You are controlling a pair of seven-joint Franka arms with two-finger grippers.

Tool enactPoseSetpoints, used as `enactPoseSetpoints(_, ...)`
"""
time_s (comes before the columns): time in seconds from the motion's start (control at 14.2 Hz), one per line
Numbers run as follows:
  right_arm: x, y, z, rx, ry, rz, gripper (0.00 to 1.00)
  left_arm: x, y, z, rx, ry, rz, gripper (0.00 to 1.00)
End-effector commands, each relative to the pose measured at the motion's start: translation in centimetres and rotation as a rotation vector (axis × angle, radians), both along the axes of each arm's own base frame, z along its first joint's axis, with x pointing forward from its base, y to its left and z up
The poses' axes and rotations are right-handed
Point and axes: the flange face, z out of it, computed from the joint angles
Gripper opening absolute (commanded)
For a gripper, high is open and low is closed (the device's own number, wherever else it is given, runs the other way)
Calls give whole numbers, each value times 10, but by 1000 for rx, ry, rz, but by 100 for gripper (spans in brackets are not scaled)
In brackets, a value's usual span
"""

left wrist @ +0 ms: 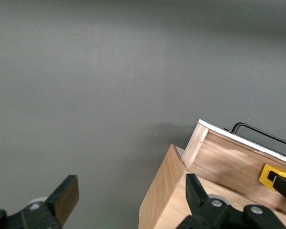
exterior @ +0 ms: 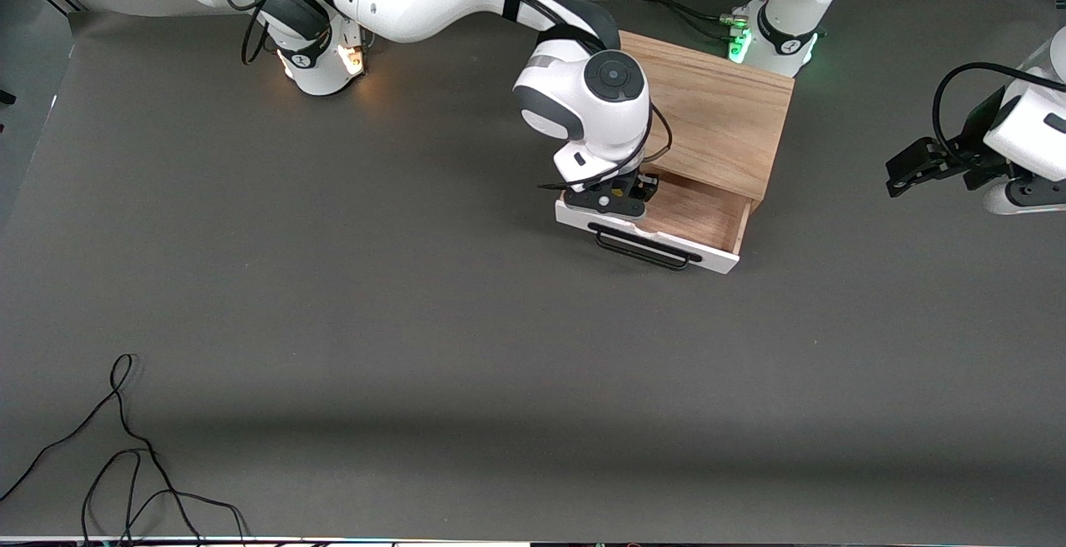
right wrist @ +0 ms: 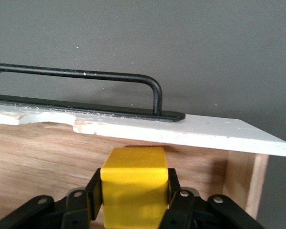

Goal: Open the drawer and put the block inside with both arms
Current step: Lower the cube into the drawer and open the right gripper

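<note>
Block (right wrist: 133,183) sits clamped between my right end effector (right wrist: 133,200) fingers, down inside the open drawer (exterior: 695,214) just short of its white front. It looks light, rigid, slick-faced; flat sides suit gripping. Both my wrist views show the grip; front view mostly hides it. My left end effector (left wrist: 128,200) waits spread wide, empty, beside the cabinet (exterior: 716,110).

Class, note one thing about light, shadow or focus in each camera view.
Front view: a broad shadow band crosses the table; lights glow at both bases. Left wrist view: left gripper blurred. Right wrist view: the block shades the drawer wall.
</note>
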Motion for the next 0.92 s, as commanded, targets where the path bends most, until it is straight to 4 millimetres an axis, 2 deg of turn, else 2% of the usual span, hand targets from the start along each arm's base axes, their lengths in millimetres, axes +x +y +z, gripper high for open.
enactPoseSetpoints(0.0,-1,5,0,2,-43,-15,99,-3,-5,4,1,32,-16,100)
enactPoseSetpoints(0.28,0,4,18,5,-62,-13,100,-4,-9,5,2,35,-23,100)
enactPoseSetpoints(0.42,5,-5,45,-10,-67,-24,100,-5,-19,4,5,36,-39,100)
enactPoseSetpoints(0.49,9,-13,63,-22,-69,-30,100,-7,-32,4,16,36,-63,100)
enactPoseSetpoints(0.64,36,-54,115,-29,-72,-82,100,-7,-31,4,38,34,-64,100)
enactPoseSetpoints(0.71,43,-70,134,-17,-60,-87,100,-7,-30,4,38,34,-64,100)
enactPoseSetpoints(0.85,71,-137,170,-9,-13,-175,100,-6,-26,4,37,34,-60,100)
